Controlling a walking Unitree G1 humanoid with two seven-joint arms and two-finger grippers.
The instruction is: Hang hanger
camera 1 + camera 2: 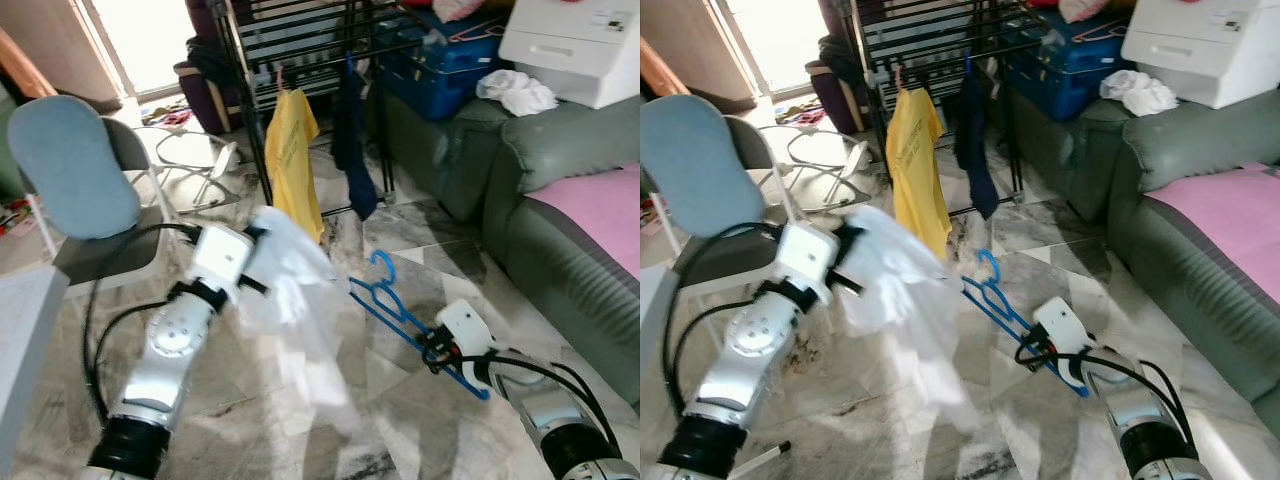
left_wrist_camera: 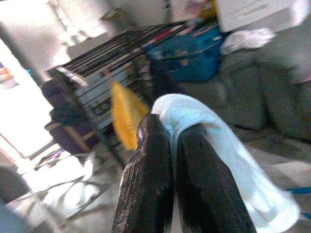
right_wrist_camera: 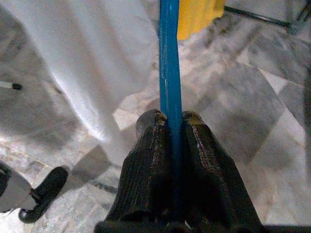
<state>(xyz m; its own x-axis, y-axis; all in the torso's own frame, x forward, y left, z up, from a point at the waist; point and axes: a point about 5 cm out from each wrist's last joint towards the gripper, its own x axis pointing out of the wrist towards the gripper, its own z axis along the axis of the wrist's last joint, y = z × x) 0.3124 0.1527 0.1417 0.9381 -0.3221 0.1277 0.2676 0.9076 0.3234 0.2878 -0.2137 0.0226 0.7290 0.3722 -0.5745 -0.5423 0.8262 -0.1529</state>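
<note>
Right gripper (image 3: 170, 121) pinches blue hanger (image 1: 400, 310) above marble floor (image 1: 400, 430); left gripper (image 2: 170, 131) fingers clamp white garment (image 1: 295, 300).

Blue hanger (image 1: 400, 305); white garment (image 1: 295, 300); yellow shirt (image 1: 292, 160); grey-veined marble floor (image 1: 400, 420); pink cushion (image 1: 600, 215).

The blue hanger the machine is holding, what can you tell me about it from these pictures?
The blue hanger looks like thin plastic, with a curled hook at its far end and slim bars running back toward the robot. The right gripper is shut on one straight bar, which passes between its two black fingers. The hanger is held low over the marble floor, tilted, hook pointing toward the drying rack. It is bare; the white garment hangs beside it from the left gripper. Whether the two touch, I cannot tell.
</note>
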